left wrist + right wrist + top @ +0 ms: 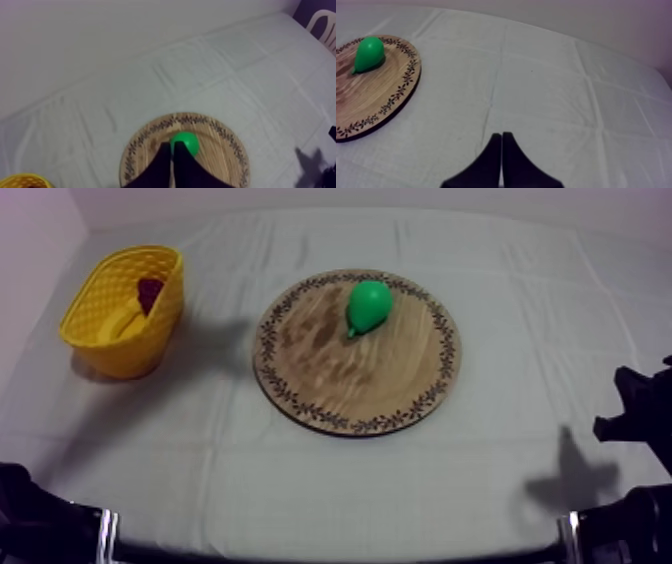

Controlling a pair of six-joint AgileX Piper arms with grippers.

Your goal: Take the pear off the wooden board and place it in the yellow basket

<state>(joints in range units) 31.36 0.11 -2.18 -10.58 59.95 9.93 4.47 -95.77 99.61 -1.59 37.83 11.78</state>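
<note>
The table [500,478] is the biggest thing before us, covered by a grey-white cloth with fold lines across it. On it, about at the middle, lies the round wooden board [340,378] with its leaf-patterned rim. The yellow basket [122,308] stands at the left side of the table, well apart from the board.

Our two arms sit at the near corners of the table, both well away from the board. On our left gripper [172,146] the fingers lie pressed together in a narrow wedge with nothing between them. In that gripper's own camera the tips show well inside the rim of the board, just in front of the pear. Our right gripper [501,135] is the same, fingers closed flat against each other and holding nothing. It is over bare cloth, with the board off to one side.

The green pear [368,306] lies on its side on the far part of the board, inside the rim pattern. Neither gripper touches it.

In the basket we see a banana [125,323] and, beside it, a small red fruit [150,291].
</note>
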